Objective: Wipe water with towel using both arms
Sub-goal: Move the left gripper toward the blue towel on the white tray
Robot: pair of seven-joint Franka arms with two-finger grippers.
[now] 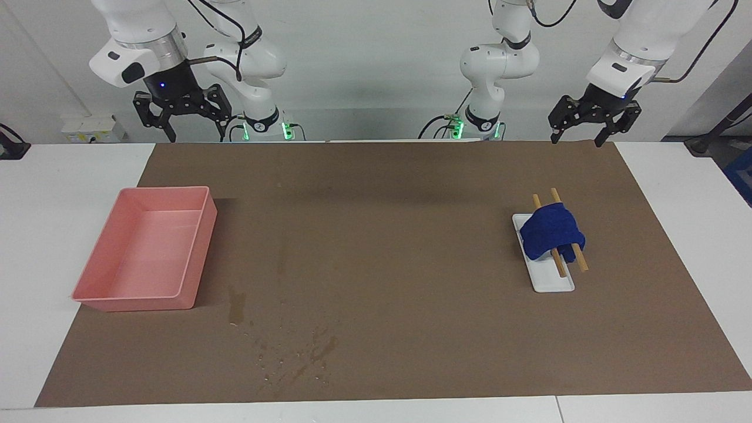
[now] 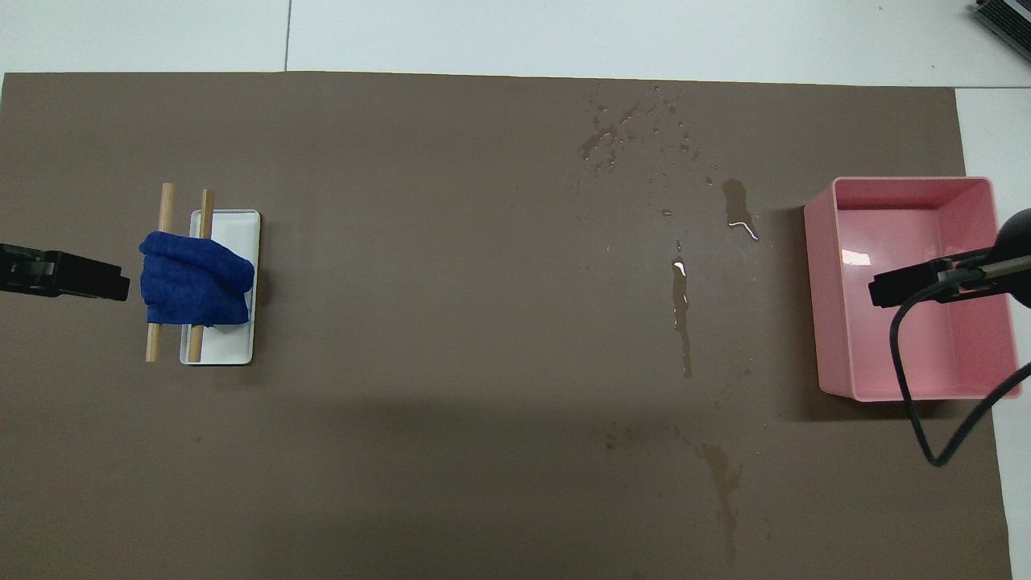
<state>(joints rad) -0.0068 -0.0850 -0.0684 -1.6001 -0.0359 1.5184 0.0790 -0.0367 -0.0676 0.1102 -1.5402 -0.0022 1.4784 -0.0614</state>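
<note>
Mostly bare mat (image 1: 411, 235), water (image 1: 294, 352) near edge

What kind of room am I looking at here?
Probably a robotics lab set up for a test. Two white robot arms, the left arm and the right arm, stand at a table with a brown mat, where a blue towel and spilled water are laid out.
</note>
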